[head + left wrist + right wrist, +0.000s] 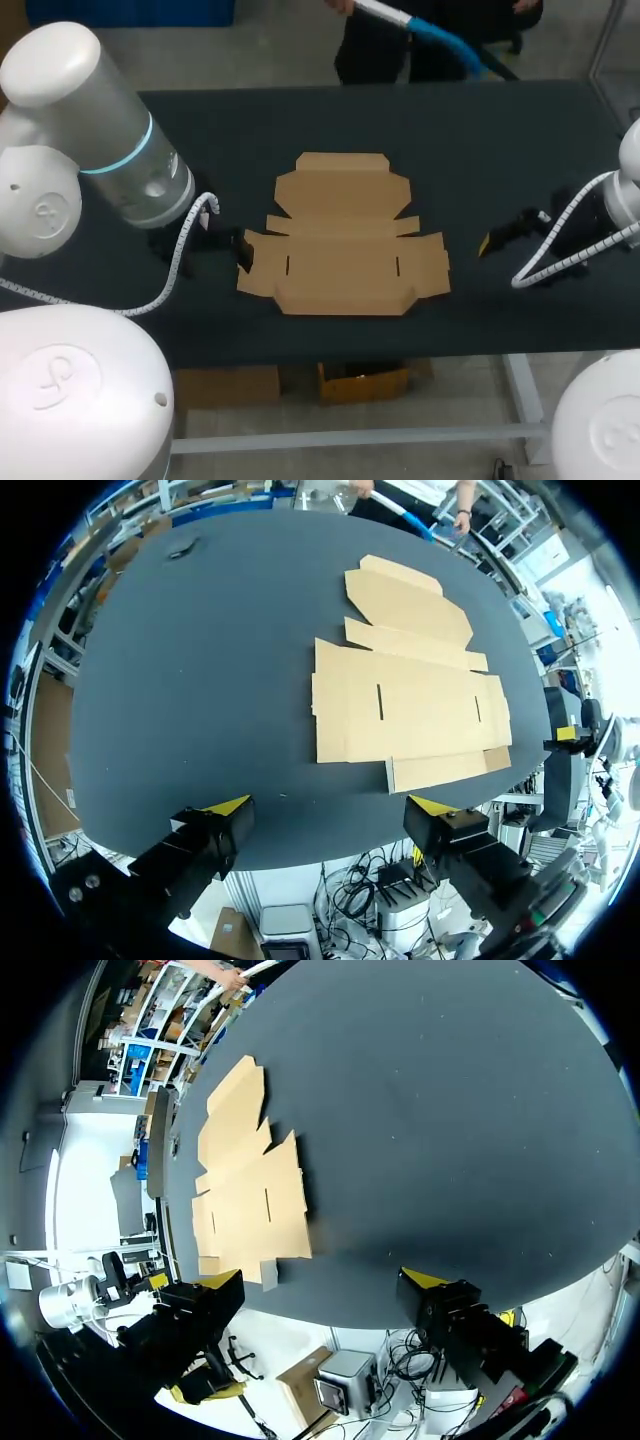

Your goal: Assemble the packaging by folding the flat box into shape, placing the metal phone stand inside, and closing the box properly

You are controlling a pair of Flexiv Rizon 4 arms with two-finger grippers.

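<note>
The left fingers (215,832) and the right fingers (452,1308) are hanging released, holding nothing, on either side of the flat cardboard box (343,236), which is lying unfolded with flaps spread on the middle of the dark surface (500,140) between them.

box (342,240): matt brown cardboard | table (500,150): dark matt cloth
</note>
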